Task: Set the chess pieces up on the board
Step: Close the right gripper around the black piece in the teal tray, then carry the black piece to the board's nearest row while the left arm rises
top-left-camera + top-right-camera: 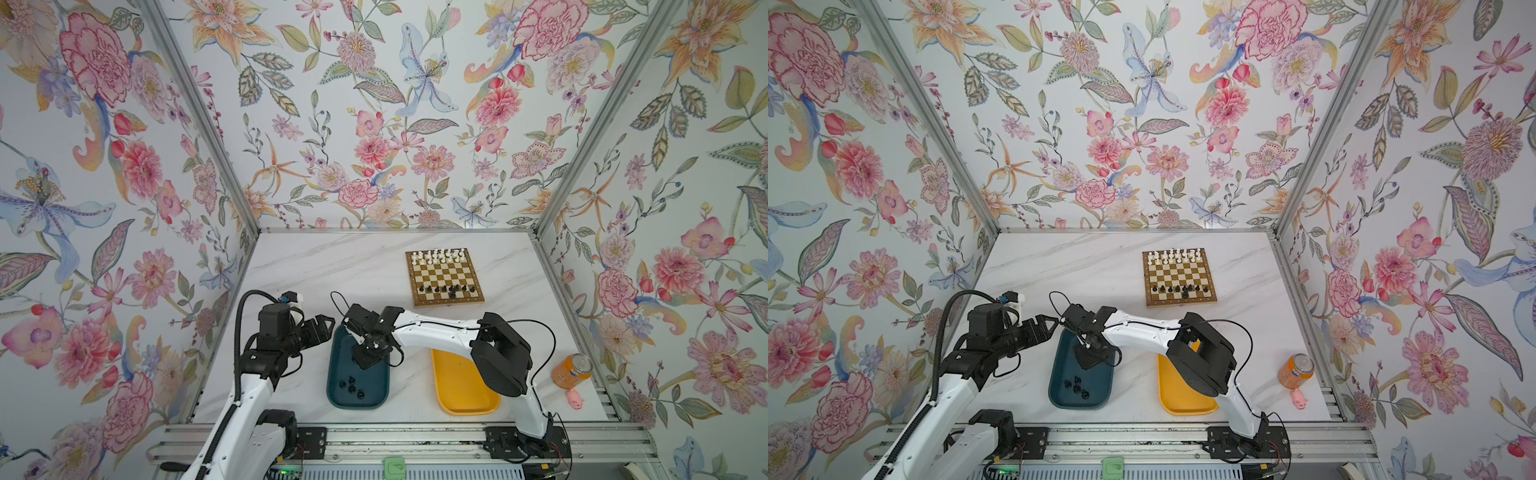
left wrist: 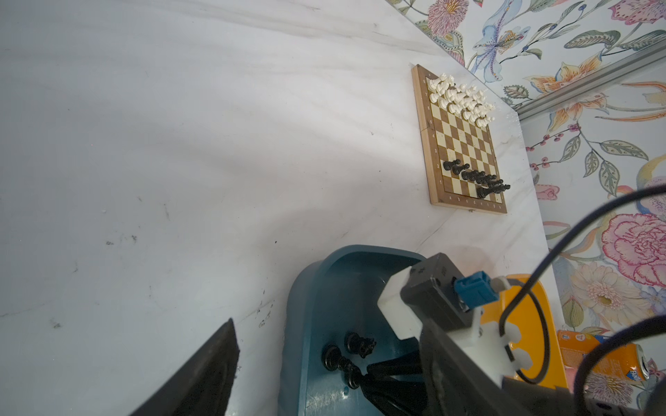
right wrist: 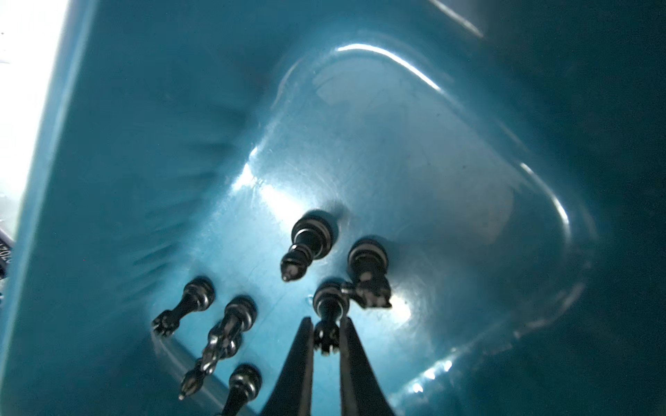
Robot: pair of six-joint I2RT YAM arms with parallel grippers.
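Part open around black piece (image 3: 329, 302) in teal tray (image 3: 108, 180): right tool (image 3: 326, 322); left tool (image 1: 328, 326) spread, empty, beside tray, above desk (image 1: 332, 266).

Both top views: bright, even, diffuse light, no hard shadows on the surface (image 1: 353, 270). Wide-lens bowing stretches the walls (image 1: 124, 166) toward the edges.

Left wrist view: surface pale and washed, soft grey shadow bands across it, a brighter patch beside the board (image 2: 465, 144). The white pieces (image 2: 457, 97) are near blown out. One of my jaws is a dark wedge, close and unfocused.

Right wrist view: dim, all blue from the teal tray (image 3: 396, 151). Streak glare on its curves, one edge burnt white, tray wall smeared. The black piece (image 3: 326, 338) between my jaws glints, fairly sharp; the jaws themselves are blurred.
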